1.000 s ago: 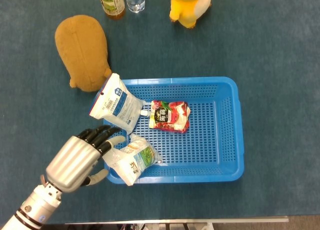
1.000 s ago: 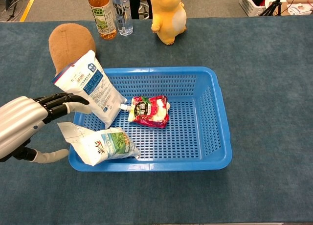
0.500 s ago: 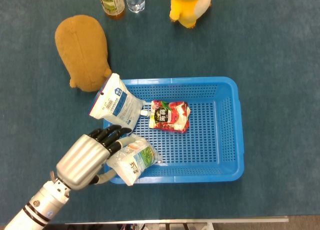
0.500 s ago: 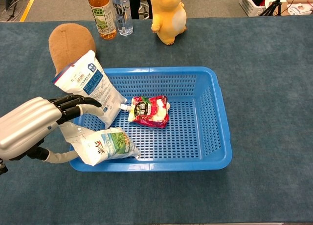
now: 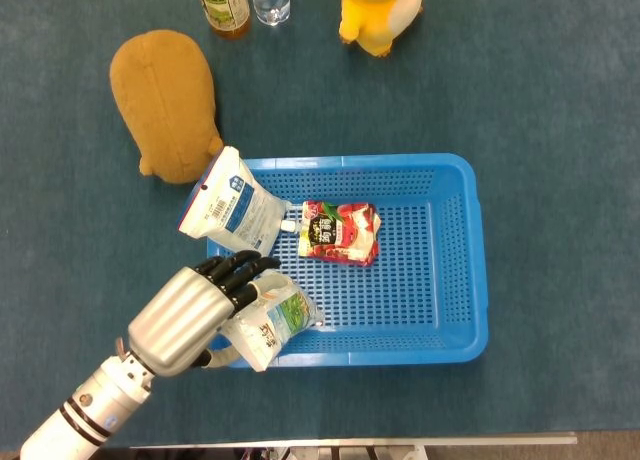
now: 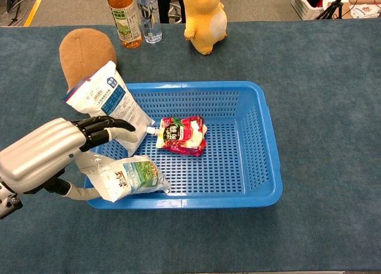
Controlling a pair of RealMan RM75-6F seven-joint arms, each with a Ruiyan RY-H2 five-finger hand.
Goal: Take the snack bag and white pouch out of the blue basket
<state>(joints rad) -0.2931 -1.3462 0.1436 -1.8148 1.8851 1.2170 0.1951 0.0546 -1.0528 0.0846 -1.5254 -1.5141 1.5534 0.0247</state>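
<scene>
Left hand (image 6: pixel 50 155) has moved in toward the blue basket (image 6: pixel 256 137) from the near-left over the last second. Dark fingers (image 5: pixel 237 271), earlier short of the snack bag (image 5: pixel 270 320), now reach over its upper edge. Thumb now lies under the bag's outer end at the basket's corner. Whether the hand grips it yet cannot be told. Forearm shows further into the head view.

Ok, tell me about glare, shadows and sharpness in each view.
Head view: even light, sharp, a soft highlight on the left hand, no hard shadows. Chest view: equally sharp, brighter sheen on the left hand, a faint shadow along the front rim of the blue basket.
</scene>
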